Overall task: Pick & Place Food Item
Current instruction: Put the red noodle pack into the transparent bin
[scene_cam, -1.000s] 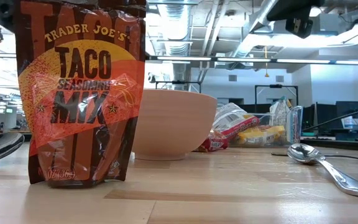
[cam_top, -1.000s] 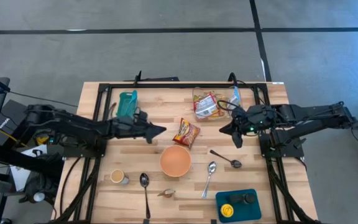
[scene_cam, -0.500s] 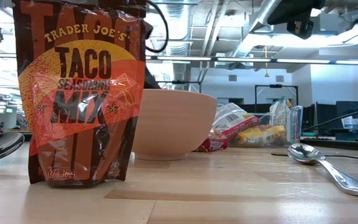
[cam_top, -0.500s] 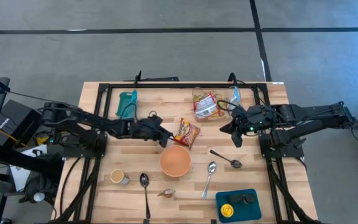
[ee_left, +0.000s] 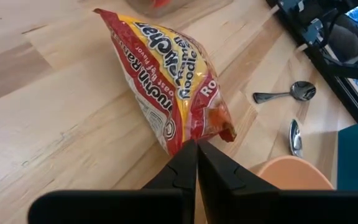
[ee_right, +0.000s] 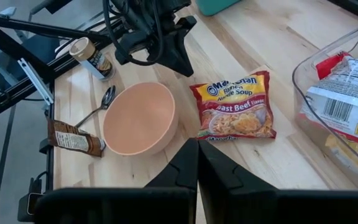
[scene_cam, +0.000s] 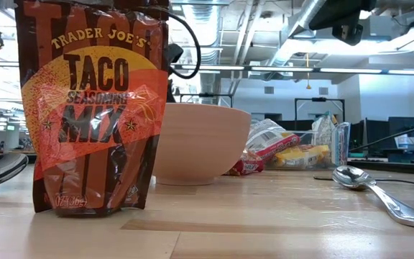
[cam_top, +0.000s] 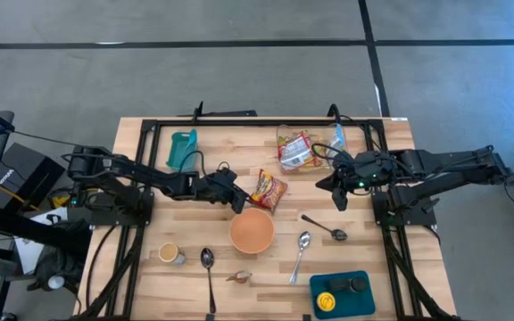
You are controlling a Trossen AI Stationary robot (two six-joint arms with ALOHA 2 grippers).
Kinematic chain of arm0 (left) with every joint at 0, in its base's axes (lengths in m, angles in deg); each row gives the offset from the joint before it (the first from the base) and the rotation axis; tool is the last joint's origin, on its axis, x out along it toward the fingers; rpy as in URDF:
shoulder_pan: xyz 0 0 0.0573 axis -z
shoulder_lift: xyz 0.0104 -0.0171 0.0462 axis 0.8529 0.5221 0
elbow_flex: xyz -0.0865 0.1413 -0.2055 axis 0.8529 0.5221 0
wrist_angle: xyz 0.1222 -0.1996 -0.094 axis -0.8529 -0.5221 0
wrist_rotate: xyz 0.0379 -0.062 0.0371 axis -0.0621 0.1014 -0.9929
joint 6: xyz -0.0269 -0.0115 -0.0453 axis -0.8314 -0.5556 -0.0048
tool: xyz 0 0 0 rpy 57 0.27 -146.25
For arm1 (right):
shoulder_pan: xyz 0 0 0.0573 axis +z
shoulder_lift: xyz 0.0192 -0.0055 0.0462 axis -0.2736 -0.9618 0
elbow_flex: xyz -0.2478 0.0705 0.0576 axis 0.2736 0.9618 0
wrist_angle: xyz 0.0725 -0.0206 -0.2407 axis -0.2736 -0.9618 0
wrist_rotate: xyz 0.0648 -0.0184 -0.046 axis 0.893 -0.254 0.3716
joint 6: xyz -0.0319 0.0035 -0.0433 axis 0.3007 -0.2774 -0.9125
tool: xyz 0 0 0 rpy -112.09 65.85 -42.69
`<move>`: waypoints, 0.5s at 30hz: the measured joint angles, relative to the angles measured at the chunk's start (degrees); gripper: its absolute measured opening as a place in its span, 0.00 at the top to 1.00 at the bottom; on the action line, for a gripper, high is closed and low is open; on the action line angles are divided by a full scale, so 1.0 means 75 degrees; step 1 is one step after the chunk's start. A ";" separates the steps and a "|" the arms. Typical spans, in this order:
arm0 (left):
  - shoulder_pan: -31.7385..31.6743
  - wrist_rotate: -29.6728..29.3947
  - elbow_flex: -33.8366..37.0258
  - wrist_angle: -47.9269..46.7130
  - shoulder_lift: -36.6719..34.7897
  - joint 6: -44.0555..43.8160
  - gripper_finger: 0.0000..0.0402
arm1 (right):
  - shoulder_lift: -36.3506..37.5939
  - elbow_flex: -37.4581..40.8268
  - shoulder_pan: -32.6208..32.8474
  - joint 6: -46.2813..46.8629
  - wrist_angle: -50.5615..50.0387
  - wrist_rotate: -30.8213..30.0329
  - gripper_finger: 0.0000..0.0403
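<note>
The food item is a red and yellow ramen packet (cam_top: 268,189) (ee_left: 169,81) (ee_right: 235,106). It lies flat on the wooden table, just beyond the orange bowl (cam_top: 252,230). My left gripper (cam_top: 241,202) (ee_left: 196,146) is shut and slants down, with its tips at the packet's corner nearest the bowl. My right gripper (cam_top: 338,194) (ee_right: 197,146) is shut and hovers above the table to the right of the packet, holding nothing. My left gripper's shut fingertips (ee_left: 188,152) stand at the packet's corner (ee_left: 180,144), coming in from the table's left and slanting down. Whether they touch the packet, I cannot tell.
A clear container of food packs (cam_top: 303,148) stands at the far edge, and a teal cup (cam_top: 183,147) at the far left. Three spoons (cam_top: 302,251), a small jar (cam_top: 169,254), a taco seasoning packet (scene_cam: 95,108) and a teal tray (cam_top: 341,292) fill the near side.
My left gripper has gone toward the table's right edge and down, tipping further downward. It has come down to the ramen packet's corner, and its fingers have stayed shut. The packet and the bowl have not moved.
</note>
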 joint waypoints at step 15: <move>-0.0069 0.0187 0.0006 0.0002 0.0000 -0.0005 0.63 | 0.0000 0.0000 0.0000 0.0000 0.0005 0.0000 1.00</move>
